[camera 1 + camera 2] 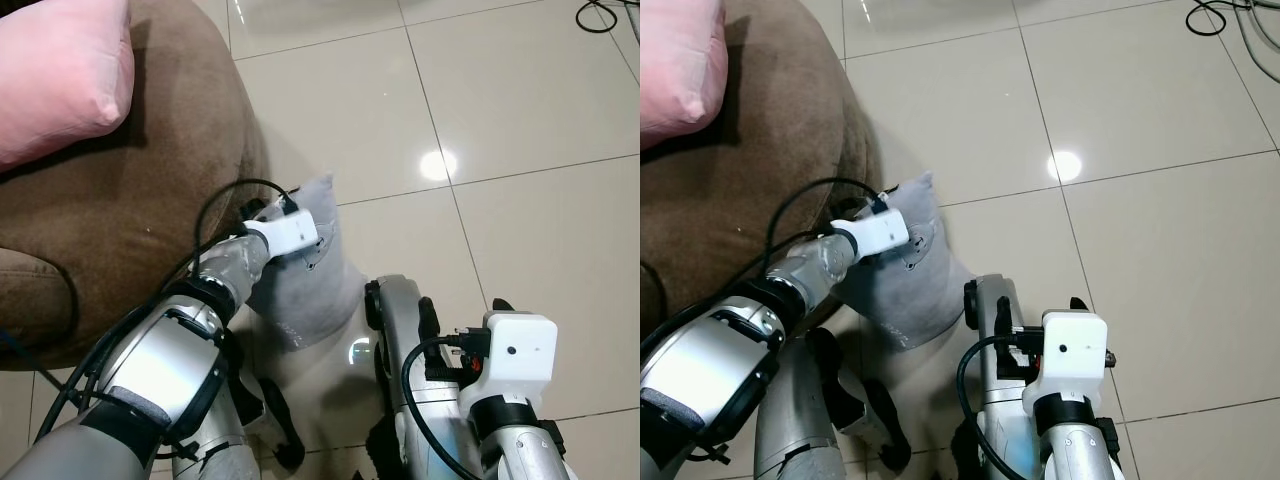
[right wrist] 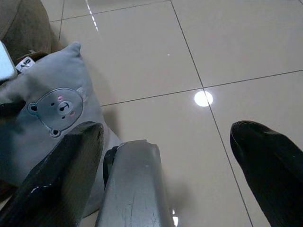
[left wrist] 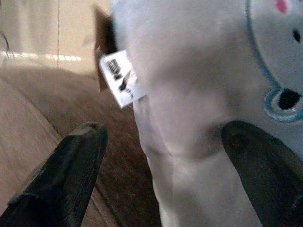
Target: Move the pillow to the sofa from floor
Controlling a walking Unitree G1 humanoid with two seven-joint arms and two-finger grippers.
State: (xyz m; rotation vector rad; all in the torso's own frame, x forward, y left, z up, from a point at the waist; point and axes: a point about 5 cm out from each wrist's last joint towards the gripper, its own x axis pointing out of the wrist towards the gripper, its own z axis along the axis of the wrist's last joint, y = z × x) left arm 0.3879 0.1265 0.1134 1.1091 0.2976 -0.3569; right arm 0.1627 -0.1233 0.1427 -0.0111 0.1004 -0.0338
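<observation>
Left gripper (image 3: 163,165) is at the grey pillow (image 1: 305,290), fingers spread wide w/ the pillow's edge between them. One finger (image 3: 66,175) sits on the sofa side, the other (image 3: 265,170) on the pillow's printed face. Pads look close to the fabric but can't tell if they actually press it; no firm clamp visible. A small white tag (image 3: 120,78) sticks out of the pillow seam just beyond the fingers.

Pillow stands upright on the tiled floor (image 1: 520,110), leaning against the front of the brown sofa (image 1: 150,200). Its bear print (image 2: 57,111) faces away from the sofa, toward the robot's right side. Top corner points up, lower part rests near the robot's legs.

Right gripper (image 2: 165,165) hangs low over the floor, fingers wide apart, holding nothing, well apart from the pillow. A silver leg part (image 2: 135,184) shows between its fingers.

Pink cushion (image 1: 60,75) lies on the sofa seat, up at the robot's left. Black cable (image 1: 600,15) on the floor at the far right corner. A bright light spot (image 1: 437,165) reflects off the tiles.
</observation>
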